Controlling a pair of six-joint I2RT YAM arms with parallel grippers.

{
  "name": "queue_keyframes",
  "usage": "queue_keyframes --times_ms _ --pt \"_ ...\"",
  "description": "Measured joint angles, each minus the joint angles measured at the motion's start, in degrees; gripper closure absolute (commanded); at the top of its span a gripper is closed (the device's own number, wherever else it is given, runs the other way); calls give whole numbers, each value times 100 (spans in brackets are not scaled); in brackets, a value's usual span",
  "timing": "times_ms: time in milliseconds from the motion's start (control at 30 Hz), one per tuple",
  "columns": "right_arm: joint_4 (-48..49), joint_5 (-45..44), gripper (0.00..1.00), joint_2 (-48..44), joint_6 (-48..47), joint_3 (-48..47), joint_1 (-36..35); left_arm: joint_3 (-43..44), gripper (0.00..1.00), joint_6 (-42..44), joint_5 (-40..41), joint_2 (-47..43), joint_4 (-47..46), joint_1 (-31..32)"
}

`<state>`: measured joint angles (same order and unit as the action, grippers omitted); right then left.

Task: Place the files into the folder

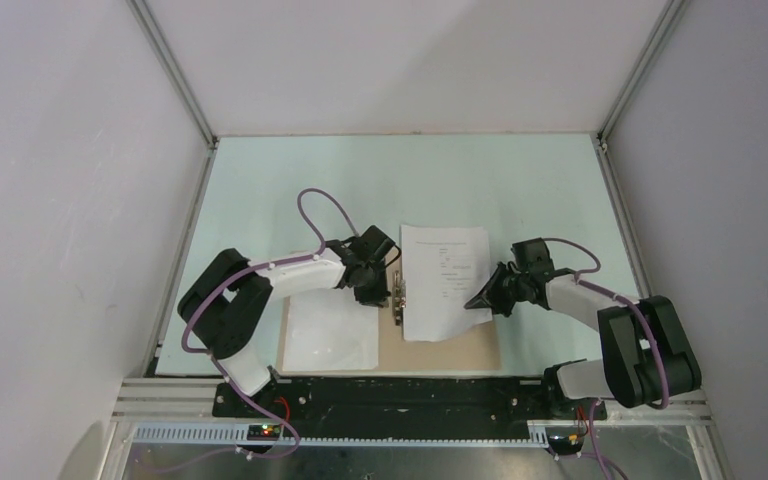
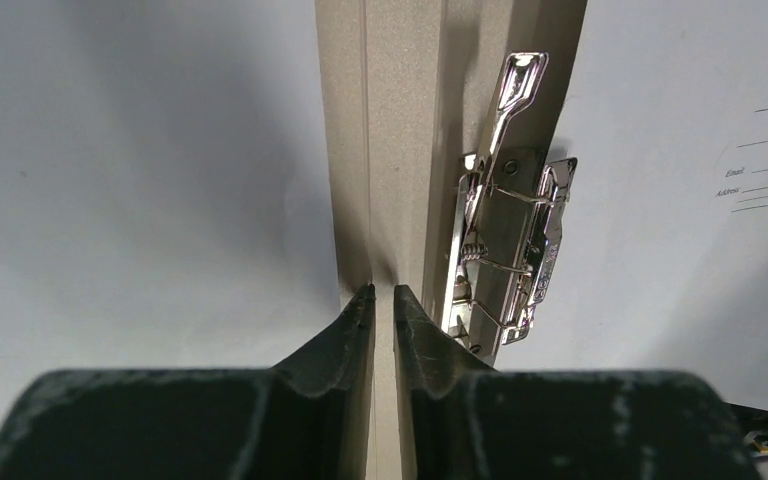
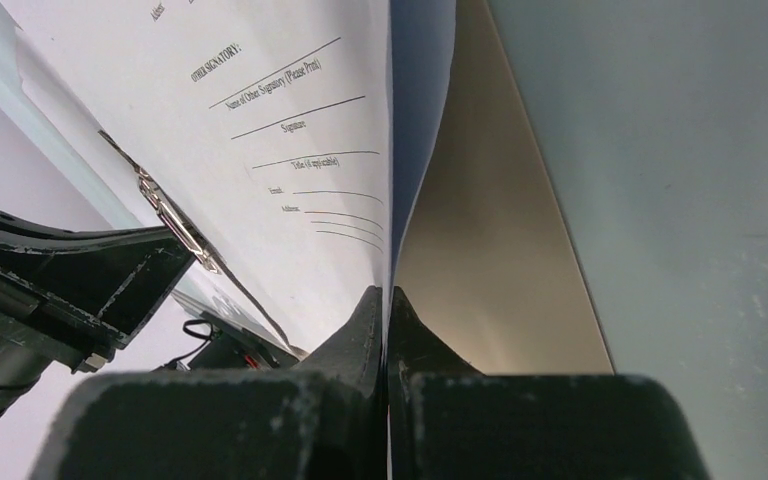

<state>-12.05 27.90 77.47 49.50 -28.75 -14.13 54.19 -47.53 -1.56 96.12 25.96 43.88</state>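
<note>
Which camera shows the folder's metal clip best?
Left wrist: the metal clip sits close and sharp, lever and spring visible. The top view shows it tiny; the right wrist shows only a thin slanted strip of it.

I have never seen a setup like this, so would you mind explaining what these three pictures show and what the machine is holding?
These are two robot arms bolted at the near edge of a table. The wide picture looks down from above and behind them; the other two come from a camera on each wrist. An open tan folder lies flat, a blank sheet on its left half. The right tool is shut on the edge of a printed sheet, that side raised off the folder's right half. The left tool hovers over the spine beside the metal clip, fingers slightly apart, holding nothing.
</note>
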Motion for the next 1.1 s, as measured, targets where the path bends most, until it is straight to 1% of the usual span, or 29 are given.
queue_keyframes --times_ms 167,300,500,600,867,1100 --pt "-101 -166 100 -107 -22 0 -118 0 83 0 -9 4 -15 7" --pt "-295 -251 100 -293 -92 0 -83 2 84 0 -15 24 -33 11" --pt "-315 -55 100 -407 -42 0 437 4 84 0 -17 33 -37 15" --pt "-125 92 100 -326 122 0 595 7 84 0 -15 33 -37 20" --pt "745 363 100 420 911 0 645 37 85 0 -31 66 -39 28" --pt "1191 367 100 549 1349 0 804 48 85 0 -35 79 -44 35"
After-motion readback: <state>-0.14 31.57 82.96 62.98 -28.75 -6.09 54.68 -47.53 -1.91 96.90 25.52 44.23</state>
